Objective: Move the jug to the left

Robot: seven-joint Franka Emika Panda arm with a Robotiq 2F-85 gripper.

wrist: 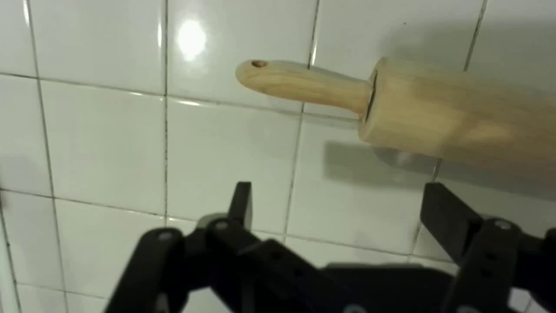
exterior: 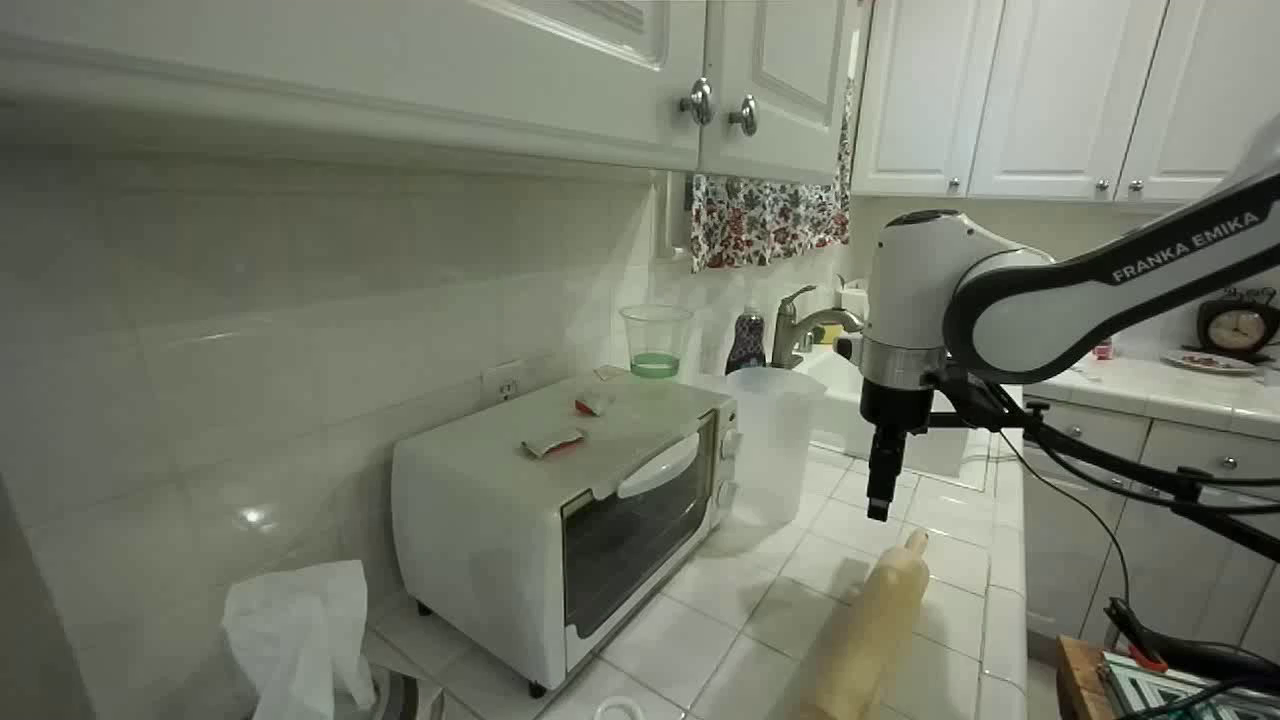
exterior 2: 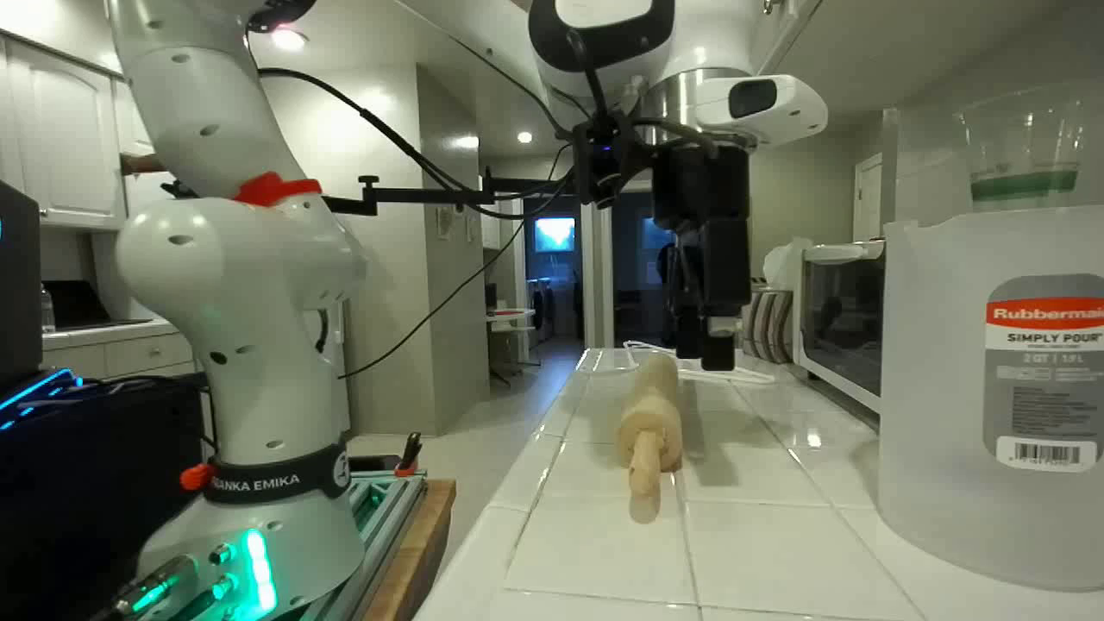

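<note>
Jug [exterior: 768,450] stands upright, nearer wall [exterior: 300,330] and faucet [exterior: 786,335] than the gripper [wrist: 338,203], whose fingers [wrist: 447,215] are apart, empty.

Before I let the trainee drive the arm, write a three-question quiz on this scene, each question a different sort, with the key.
1. Multiple choice: which words are on the label of the jug?
a) Easy Fill
b) Simply Pour
c) Cold Brew

2. True or false: the open claw is holding the jug.

3. Fill in: the jug stands beside the white ____ on the tiled counter.

Key:
1. b
2. False; the claw is empty, and the jug stands apart from it.
3. toaster oven
</note>
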